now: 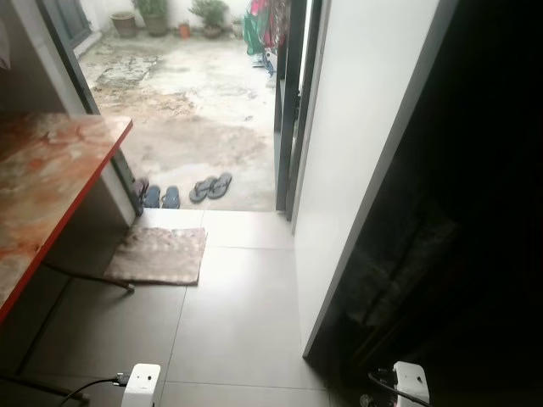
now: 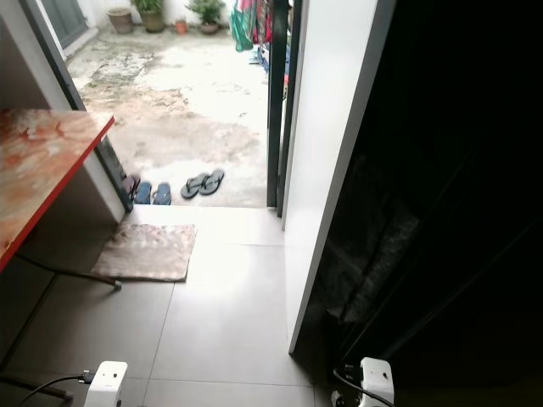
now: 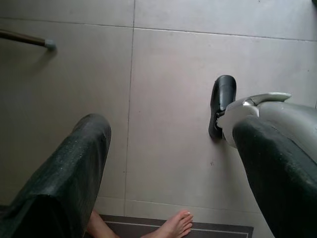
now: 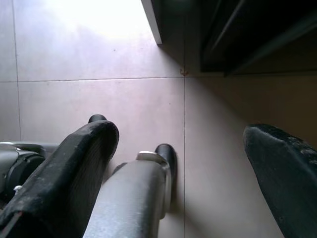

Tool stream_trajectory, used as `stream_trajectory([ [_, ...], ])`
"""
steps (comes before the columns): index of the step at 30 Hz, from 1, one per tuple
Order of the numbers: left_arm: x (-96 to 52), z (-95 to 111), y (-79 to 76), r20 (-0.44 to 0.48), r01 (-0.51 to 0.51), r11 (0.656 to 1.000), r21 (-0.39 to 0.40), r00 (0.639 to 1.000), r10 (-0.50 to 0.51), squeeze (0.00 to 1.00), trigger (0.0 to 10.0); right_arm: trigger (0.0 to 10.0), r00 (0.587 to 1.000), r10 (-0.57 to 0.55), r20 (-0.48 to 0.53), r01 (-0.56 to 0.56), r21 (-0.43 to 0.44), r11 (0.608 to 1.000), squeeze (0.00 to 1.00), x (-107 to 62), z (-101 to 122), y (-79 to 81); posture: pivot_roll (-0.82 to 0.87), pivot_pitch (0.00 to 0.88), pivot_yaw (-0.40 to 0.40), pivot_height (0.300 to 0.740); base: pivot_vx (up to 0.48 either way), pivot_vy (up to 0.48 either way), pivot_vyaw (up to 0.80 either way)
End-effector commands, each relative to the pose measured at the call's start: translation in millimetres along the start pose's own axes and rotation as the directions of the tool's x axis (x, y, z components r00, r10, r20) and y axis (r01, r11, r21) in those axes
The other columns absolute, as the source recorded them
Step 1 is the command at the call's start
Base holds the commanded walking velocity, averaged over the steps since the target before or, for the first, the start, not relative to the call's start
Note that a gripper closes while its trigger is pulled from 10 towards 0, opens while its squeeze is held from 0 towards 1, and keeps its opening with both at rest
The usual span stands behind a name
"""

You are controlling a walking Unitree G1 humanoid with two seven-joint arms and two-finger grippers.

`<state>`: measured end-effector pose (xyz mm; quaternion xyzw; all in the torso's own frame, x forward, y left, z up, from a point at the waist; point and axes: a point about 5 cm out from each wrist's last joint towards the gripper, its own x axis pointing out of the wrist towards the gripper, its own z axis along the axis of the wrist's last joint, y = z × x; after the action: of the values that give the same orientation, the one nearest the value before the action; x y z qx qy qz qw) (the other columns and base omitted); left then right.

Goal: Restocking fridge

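A tall white panel [image 1: 356,144] stands on my right, and the space behind it [image 1: 475,220] is too dark to make out. Both arms hang low; their white wrist parts [image 1: 140,383] [image 1: 411,380] peek in at the bottom of the head views. My left gripper [image 3: 173,126] is open over grey floor tiles, with nothing between its black fingers [image 3: 74,168]. My right gripper [image 4: 181,131] is also open and empty, above the tiles near the foot of the white panel [image 4: 151,20]. My own black wheels [image 3: 222,101] [image 4: 166,153] show below.
A table with a red marbled top [image 1: 42,178] stands at the left, its thin leg [image 1: 85,275] reaching the floor. A brown doormat [image 1: 159,254] lies before an open doorway. Slippers [image 1: 210,186] sit on the patio outside. A person's bare foot [image 3: 173,227] is behind me.
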<state>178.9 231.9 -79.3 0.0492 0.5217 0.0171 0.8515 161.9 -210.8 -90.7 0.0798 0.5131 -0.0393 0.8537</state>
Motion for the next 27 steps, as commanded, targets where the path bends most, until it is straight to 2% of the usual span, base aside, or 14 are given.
stream_trajectory([
  [1,0.3,-3.1,-2.8,-0.013,0.006,1.000,-0.004,1.000,-0.006,0.00,10.0,10.0,1.000,-0.010,-0.006,0.010,-0.004,1.000,0.00,-1.0,-1.4,-4.2,0.07,0.000,-0.010,0.740,0.000,0.000,0.80],
  [23,0.2,-3.8,-2.6,-0.011,0.003,1.000,0.009,1.000,-0.003,0.00,10.0,10.0,1.000,-0.003,-0.010,0.003,-0.037,0.999,0.00,-1.0,-1.9,-3.9,0.07,0.000,-0.010,0.740,0.000,0.000,0.80],
  [27,0.2,-4.2,-2.9,-0.004,0.003,1.000,-0.009,1.000,-0.003,0.00,10.0,10.0,1.000,-0.003,-0.011,0.003,-0.041,0.999,0.00,-1.1,-2.5,-4.0,0.07,0.000,-0.009,0.740,0.000,0.000,0.80],
])
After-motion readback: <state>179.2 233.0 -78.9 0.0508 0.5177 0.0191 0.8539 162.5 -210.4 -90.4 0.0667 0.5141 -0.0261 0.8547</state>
